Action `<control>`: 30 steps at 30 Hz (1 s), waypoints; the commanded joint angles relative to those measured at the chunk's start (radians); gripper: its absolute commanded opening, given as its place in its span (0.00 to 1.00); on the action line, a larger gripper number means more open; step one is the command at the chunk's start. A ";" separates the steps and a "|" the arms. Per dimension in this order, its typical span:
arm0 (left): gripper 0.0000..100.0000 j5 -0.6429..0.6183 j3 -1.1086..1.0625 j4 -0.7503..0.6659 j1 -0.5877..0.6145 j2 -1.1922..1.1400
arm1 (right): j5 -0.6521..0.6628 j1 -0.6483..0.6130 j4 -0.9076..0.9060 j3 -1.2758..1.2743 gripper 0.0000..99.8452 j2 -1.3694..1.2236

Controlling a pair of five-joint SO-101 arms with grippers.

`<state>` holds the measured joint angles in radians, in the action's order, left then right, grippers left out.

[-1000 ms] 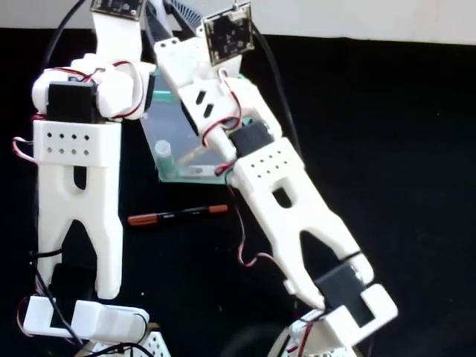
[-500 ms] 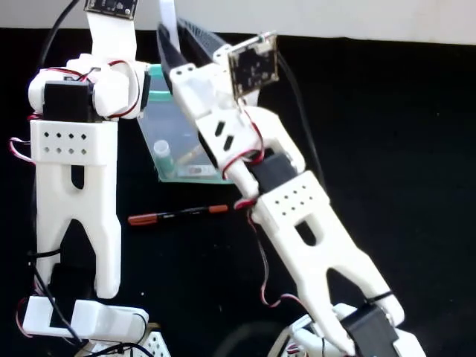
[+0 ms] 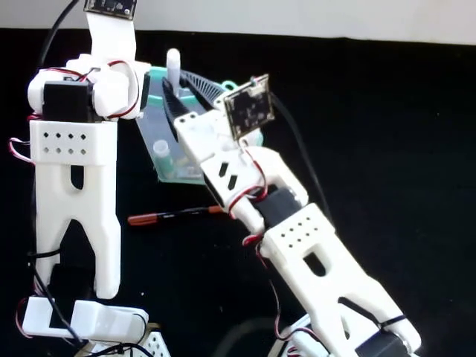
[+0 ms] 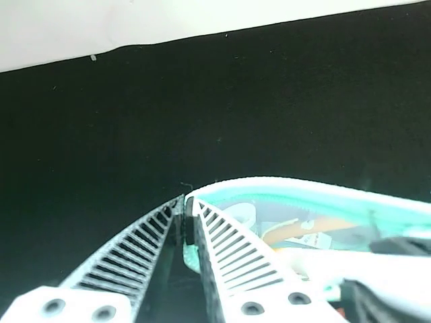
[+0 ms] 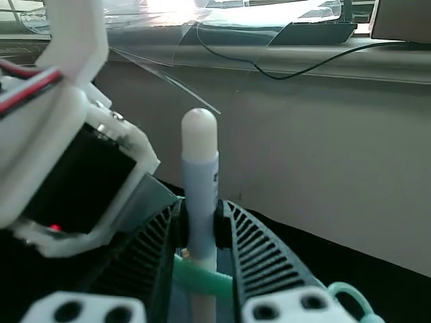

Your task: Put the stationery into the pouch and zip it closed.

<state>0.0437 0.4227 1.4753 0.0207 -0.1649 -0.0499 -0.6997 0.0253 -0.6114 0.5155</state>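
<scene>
On my left, the left gripper (image 4: 184,205) is pinched shut on the teal rim of the pouch (image 4: 303,190), and a small white item (image 3: 162,152) already sits inside. Just below the pouch, an orange-capped marker (image 3: 175,216) lies on the table (image 3: 387,149), not yet packed. The right gripper (image 5: 200,232) is clamped on a white pen (image 5: 200,155), upright above the pouch's mouth. By my reckoning, that leaves the pen, the marker and the zip.

Black table (image 3: 387,149), pale wall (image 3: 335,15) beyond
</scene>
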 commanded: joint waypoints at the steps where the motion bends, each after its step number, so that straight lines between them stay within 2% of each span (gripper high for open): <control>1: 0.01 -0.008 -0.084 0.014 0.007 -0.111 | 0.014 -0.013 -0.005 -0.001 0.07 0.041; 4: 0.01 -0.006 -0.084 0.014 0.007 -0.111 | 0.014 -0.012 -0.005 0.001 0.13 0.041; 10: 0.01 -0.005 -0.084 0.015 0.007 -0.111 | 0.017 -0.010 -0.005 0.010 0.13 0.047; 15: 0.01 -0.005 -0.084 0.015 0.007 -0.111 | 0.124 0.002 -0.002 0.028 0.13 0.050; 24: 0.01 -0.003 -0.085 0.015 0.007 -0.111 | 0.127 0.196 -0.005 0.122 0.13 0.050; 30: 0.01 -0.003 -0.085 0.015 0.007 -0.111 | 0.127 0.351 -0.005 -0.001 0.13 0.051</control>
<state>0.0437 0.4227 1.4753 0.0238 -0.1649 0.0667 -0.4127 0.0222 -0.5746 0.5294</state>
